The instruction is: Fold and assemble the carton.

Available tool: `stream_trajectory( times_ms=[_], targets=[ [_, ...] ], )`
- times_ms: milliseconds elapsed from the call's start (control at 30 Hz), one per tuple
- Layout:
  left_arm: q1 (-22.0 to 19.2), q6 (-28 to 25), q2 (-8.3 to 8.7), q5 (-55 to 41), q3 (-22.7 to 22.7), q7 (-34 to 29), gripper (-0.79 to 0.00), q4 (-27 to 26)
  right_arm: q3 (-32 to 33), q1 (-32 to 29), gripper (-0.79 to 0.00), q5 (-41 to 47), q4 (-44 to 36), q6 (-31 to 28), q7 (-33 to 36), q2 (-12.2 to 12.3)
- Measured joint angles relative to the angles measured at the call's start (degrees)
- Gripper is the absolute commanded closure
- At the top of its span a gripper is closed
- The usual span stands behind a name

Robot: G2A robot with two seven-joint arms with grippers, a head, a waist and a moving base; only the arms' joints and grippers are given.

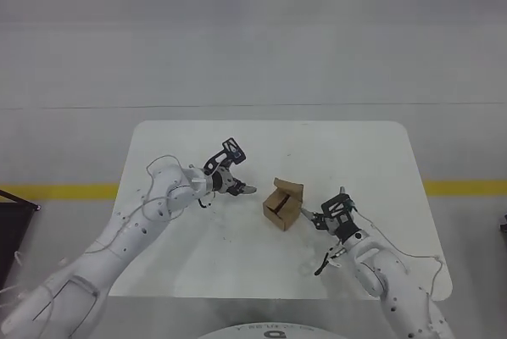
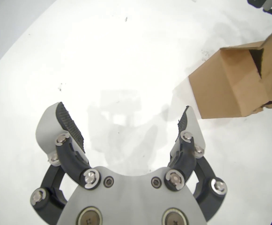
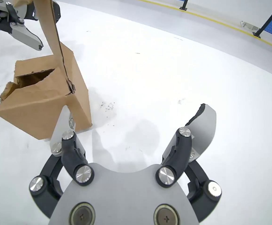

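Left arm: my left gripper (image 1: 246,189) hangs over the white rounded-corner table (image 1: 364,152), left of centre. Its fingers are spread wide with nothing between them; bare tabletop shows in the gap in the left wrist view (image 2: 124,115). The tips point toward the carton, near it but apart from it.

Centre: the small brown cardboard carton (image 1: 283,203) stands on the table between my two grippers. In the left wrist view (image 2: 232,85) its side walls are formed. In the right wrist view (image 3: 39,101) the top flaps are partly folded in, leaving a dark triangular gap. One long flap stands upright above the box, its edge torn and creased at the hinge.

Right arm: my right gripper (image 1: 308,215) sits just right of the carton, fingers wide apart and empty (image 3: 133,111). One finger lies at the carton's lower corner; I cannot tell whether it touches. The other finger is over bare table
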Motion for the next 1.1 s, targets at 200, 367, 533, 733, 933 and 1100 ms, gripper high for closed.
stream_trajectory(
  times_ms=[200, 367, 533, 733, 933, 1100],
  targets=[
    [-1.60, -1.88, -1.79, -2.21, 2.79, 0.93, -0.785, 2.88, -1.22, 1.57, -0.785, -1.38, -0.06, 1.59, 2.71, -0.37],
    [-1.88, -3.51, -2.66, -3.86, 3.86, 1.42, -0.785, 4.09, -1.95, 3.10, -0.785, -1.96, 0.44, 2.42, 4.15, -0.67],
    [-1.27, -4.60, -2.88, -4.62, 4.05, 0.85, -0.785, 4.01, -2.38, 4.26, -0.785, -2.47, 0.95, 2.84, 5.63, -0.90],
    [0.31, -6.07, -2.52, -5.26, 3.36, -0.44, -0.785, 1.98, -2.15, 5.27, -0.785, -2.46, 1.27, 2.79, 6.63, -1.07],
    [3.27, -8.12, -1.61, -6.05, 2.25, -2.64, -0.785, -2.50, -2.01, 6.66, -0.785, -3.49, 1.85, 1.79, 7.05, -1.15],
    [6.39, -7.72, 0.03, -6.44, -1.51, -3.46, -0.785, -5.59, -0.49, 6.20, -0.785, -1.64, 1.75, 1.89, 6.65, -1.17]
  ],
)
